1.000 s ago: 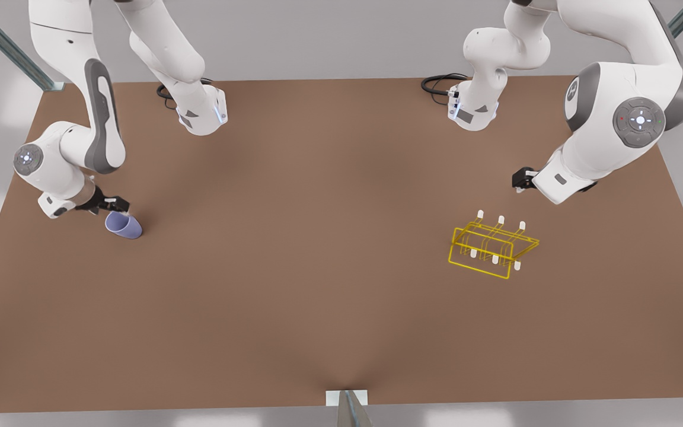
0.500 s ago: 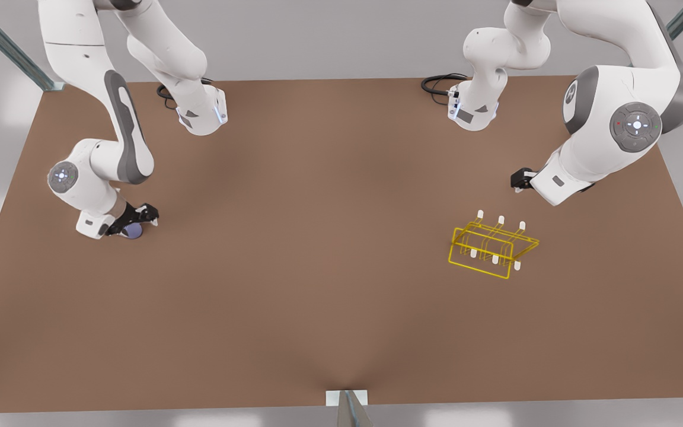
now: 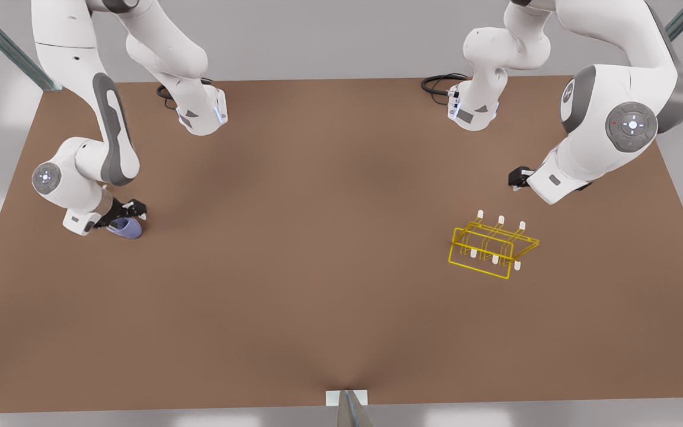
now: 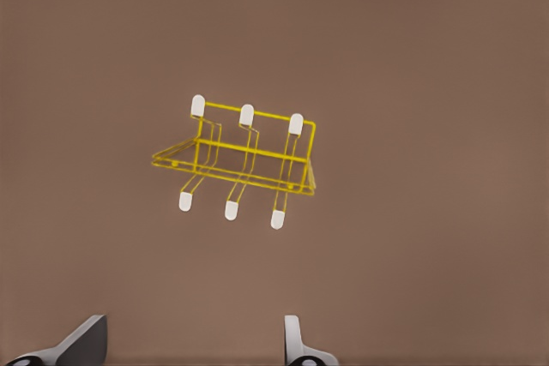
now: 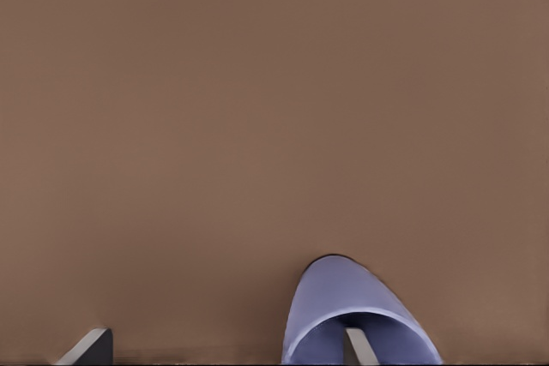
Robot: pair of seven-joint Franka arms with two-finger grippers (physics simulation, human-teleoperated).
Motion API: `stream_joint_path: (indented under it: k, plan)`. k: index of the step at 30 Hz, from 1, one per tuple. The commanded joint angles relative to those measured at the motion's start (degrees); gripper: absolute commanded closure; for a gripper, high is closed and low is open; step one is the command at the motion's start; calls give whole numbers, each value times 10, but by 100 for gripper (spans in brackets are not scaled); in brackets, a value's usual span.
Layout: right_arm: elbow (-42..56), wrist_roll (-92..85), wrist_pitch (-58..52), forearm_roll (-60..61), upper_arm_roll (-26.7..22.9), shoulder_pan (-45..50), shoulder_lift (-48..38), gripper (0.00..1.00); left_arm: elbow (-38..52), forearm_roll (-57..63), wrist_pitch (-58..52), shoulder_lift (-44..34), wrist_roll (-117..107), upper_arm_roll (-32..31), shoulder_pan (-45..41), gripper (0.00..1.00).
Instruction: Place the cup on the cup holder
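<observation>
Over the last second the right pincer (image 3: 131,209), on the front view's left, dropped from beside the cup (image 3: 125,228) onto it, so that half a second ago the wrist covered nearly all of it. Now it has drawn back a little toward the front view's left, and more of the lavender-blue cup shows again. The cup itself has hardly shifted: it stands upright on the tabletop (image 3: 318,237), not lifted. I judge that the arm is settling its grasp and that the carry has not begun. In the right wrist view the right pincer (image 5: 225,345) stands with its fingers apart. One finger (image 5: 360,345) reaches into the cup's (image 5: 343,297) open mouth and the other is well clear of it, so one side of the cup wall lies between them, unclamped. The cup holder (image 3: 492,246) stands well apart, across the tabletop on the front view's right, its white-tipped prongs bare. The left pincer (image 3: 516,178) waits near it, just beyond its far side. In the left wrist view the left pincer's (image 4: 193,340) fingers are likewise apart and hold nothing, looking down on the yellow cup holder (image 4: 244,160).
</observation>
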Motion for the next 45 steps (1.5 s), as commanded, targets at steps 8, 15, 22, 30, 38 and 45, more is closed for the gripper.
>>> stream_joint_path:
  k: [8, 15, 22, 30, 38, 45]
  plan:
    - [-24, 75, -50, 1, -8, -2, -3, 0, 0, 0, -3, -1, 0, 0, -1, 0]
    - [-23, 73, -16, 1, -19, -8, 21, 0, 0, 0, -4, -1, 0, 0, -1, 0]
    - [-23, 70, 11, 1, -17, -16, 51, 0, 0, 0, -6, -1, 0, 0, -1, 0]
    - [-14, 65, 21, 1, -19, -16, 64, 71, -1, 0, -7, 0, 0, 0, -1, 0]
    - [-6, 36, 21, -4, -19, -23, 67, 79, -4, 0, -8, 0, 0, 0, -1, 0]
    - [111, 32, -113, -4, -10, -16, 79, 79, -5, 0, -8, 0, 0, 0, -2, 0]
